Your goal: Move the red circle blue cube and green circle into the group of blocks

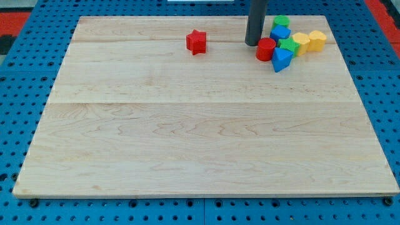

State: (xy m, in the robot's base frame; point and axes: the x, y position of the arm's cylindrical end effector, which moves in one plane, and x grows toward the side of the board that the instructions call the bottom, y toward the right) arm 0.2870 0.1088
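Note:
My tip [252, 44] stands near the view's top, just left of the red circle [265, 49] and close to touching it. The red circle sits against a blue wedge-like block [280, 59] and a green block [289, 45]. The blue cube [280, 32] lies above the red circle, with the green circle [281, 22] behind it at the board's top edge. Two yellow blocks, one [301, 42] beside the other [317, 39], close the cluster on the right. A red star [196, 41] lies alone to the left of my tip.
The wooden board [200, 125] lies on a blue pegboard [19, 94]. The cluster is near the board's top right corner, close to its top edge.

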